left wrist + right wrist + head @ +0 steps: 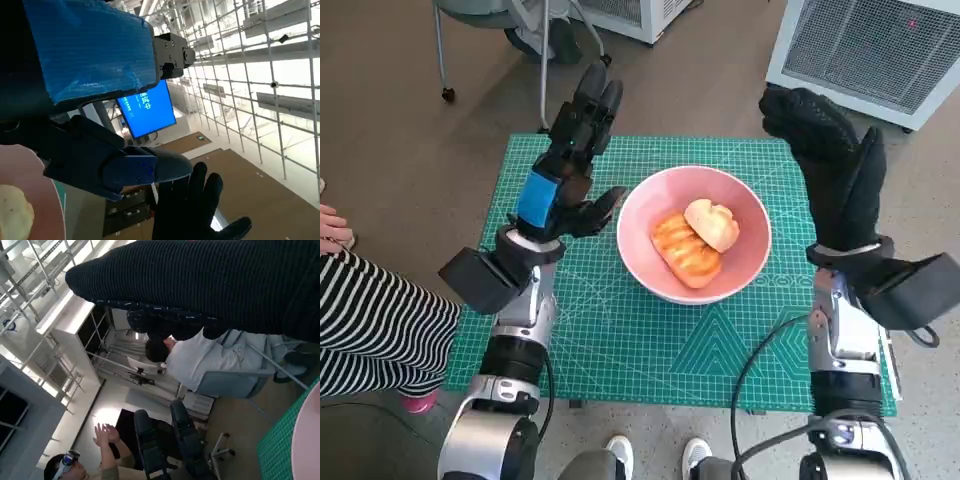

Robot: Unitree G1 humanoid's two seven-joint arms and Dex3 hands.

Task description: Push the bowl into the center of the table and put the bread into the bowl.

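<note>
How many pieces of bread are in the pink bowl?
2, both inside the pink bowl: a striped golden bread near the middle, and a paler round bread touching it on the far side. Nothing seems hidden underneath.

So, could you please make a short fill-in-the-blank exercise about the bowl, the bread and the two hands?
1. The bread lies inside the ____ bowl.
2. The bowl stands on a ____ cutting mat.
3. The left hand holds ____.
4. The right hand wears a black ____.

Missing words: pink; green; nothing; glove
</note>
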